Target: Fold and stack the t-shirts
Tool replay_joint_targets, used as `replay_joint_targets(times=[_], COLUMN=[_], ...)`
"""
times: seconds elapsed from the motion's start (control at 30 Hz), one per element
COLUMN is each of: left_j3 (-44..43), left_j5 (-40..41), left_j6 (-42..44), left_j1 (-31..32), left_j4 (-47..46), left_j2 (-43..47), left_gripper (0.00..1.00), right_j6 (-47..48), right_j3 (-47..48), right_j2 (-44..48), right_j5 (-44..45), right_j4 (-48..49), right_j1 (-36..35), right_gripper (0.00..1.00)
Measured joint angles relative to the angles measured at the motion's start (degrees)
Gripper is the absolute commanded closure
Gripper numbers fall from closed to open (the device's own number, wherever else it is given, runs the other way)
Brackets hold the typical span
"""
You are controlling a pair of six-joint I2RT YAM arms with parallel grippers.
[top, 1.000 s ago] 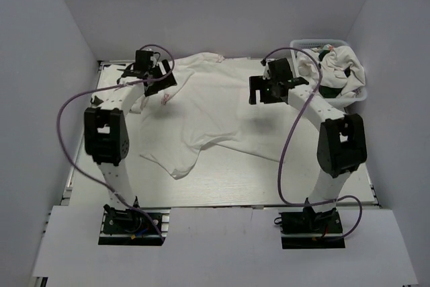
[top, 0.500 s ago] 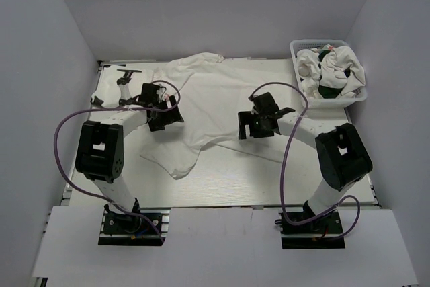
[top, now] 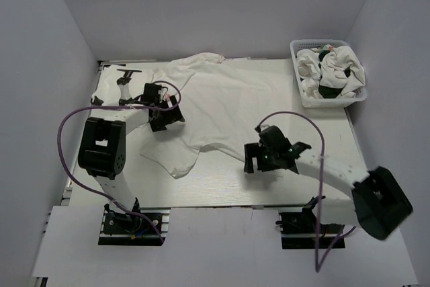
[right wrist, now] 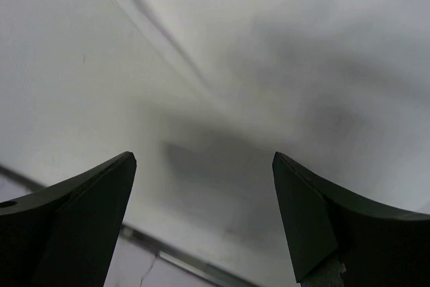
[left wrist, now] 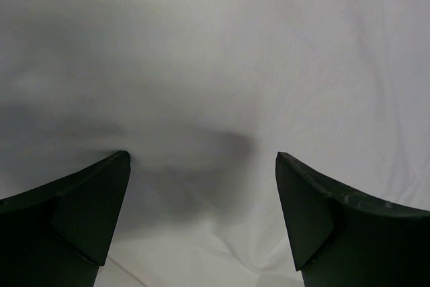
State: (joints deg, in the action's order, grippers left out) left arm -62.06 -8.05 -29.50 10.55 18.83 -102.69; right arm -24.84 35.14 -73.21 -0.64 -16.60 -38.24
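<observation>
Seen from above, one white t-shirt [top: 222, 99] lies spread over the far and middle part of the desk [top: 222, 189]. Its far edge is rumpled near the back wall and one corner reaches toward the near left. More t-shirts [top: 336, 65] sit crumpled in the white basket [top: 304, 99] at the far right corner, apart from the spread one. The left hand [top: 165, 116] hangs over the shirt's left part and the right hand [top: 255, 160] over its near edge. Only the wrist views show the grip. On the left, both fingers [left wrist: 80, 213] stand wide apart with nothing between them and plain cloth beneath. On the right, the fingers [right wrist: 74, 220] are equally wide and hold nothing, above a pale diagonal ridge; whether it is hem or fold cannot be told. Bare desk shows along the near side and on the right, between shirt and basket.
</observation>
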Motion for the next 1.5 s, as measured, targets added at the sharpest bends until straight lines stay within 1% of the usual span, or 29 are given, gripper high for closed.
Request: replay_joint_targets(times=[0.03,0.17,0.23,0.27,0.33,0.43,0.47,0.57,0.67,0.77,0.87,0.97,1.07,1.2,1.3,1.4,1.5], left_j3=[0.00,-0.04,-0.13,-0.35,-0.63,-0.11,0.76,7.50,13.14,15.67,17.55,21.05,24.90,28.46,30.71,31.82,34.73], left_j5=[0.26,0.87,0.96,0.98,0.98,0.98,1.11,1.46,1.66,1.68,1.70,1.03,-0.55,-5.95,-9.94,-14.82,-20.02], left_j6=[-0.04,-0.57,-0.59,-0.63,-0.72,-0.98,-1.18,-2.10,-2.89,-3.39,-3.87,-4.55,-6.14,-9.18,-11.08,-11.50,-10.64], left_j1=[0.09,0.20,0.20,0.22,0.24,0.44,0.46,0.46,0.57,1.07,2.19,3.52,4.66,6.62,8.26,9.35,10.01], left_j4=[0.02,0.00,0.13,0.42,0.90,1.92,2.12,3.30,6.36,7.45,8.11,9.09,13.14,19.47,24.87,30.58,35.30], left_j2=[0.00,-0.02,-0.02,-0.13,-0.20,0.72,1.60,8.11,14.80,16.92,18.51,22.62,28.06,34.05,40.96,48.48,53.70], left_gripper=[0.00,0.00,0.00,0.00,0.00,0.00,0.00,0.00,0.00,0.00,0.00,0.00,0.00,0.00,0.00,0.00,0.00], right_j6=[-1.01,-5.73,-7.78,-8.68,-10.88,-14.34,-15.28,-17.40,-18.14,-17.55,-15.87,-14.27,-13.22,-12.63,-12.52,-12.74,-12.94], right_j3=[-2.36,-9.09,-10.95,-11.41,-11.45,-10.14,-9.51,-7.21,-6.27,-5.66,-4.33,-1.36,1.90,2.40,2.36,2.36,1.95], right_j2=[4.15,18.34,23.26,25.11,27.39,28.15,28.11,27.98,26.58,23.63,19.74,14.32,8.22,3.48,0.39,-2.69,-3.45], right_j5=[-0.22,-2.58,-3.34,-3.37,-1.97,3.34,5.05,10.67,14.67,17.27,18.88,20.35,20.94,20.22,19.21,18.29,17.86], right_j4=[-1.77,-9.18,-12.02,-13.22,-14.69,-16.02,-16.26,-16.09,-15.61,-13.14,-8.59,-4.55,-1.05,3.04,5.25,6.27,6.78], right_j1=[-1.25,-5.31,-6.23,-6.49,-6.51,-6.47,-6.45,-6.36,-5.88,-5.20,-4.42,-3.61,-2.43,-0.50,1.40,3.08,4.57], right_gripper=[0.14,0.14,0.14,0.12,0.10,0.10,0.10,0.10,0.10,0.10,0.10,0.10,0.10,0.10,0.10,0.10,0.10])
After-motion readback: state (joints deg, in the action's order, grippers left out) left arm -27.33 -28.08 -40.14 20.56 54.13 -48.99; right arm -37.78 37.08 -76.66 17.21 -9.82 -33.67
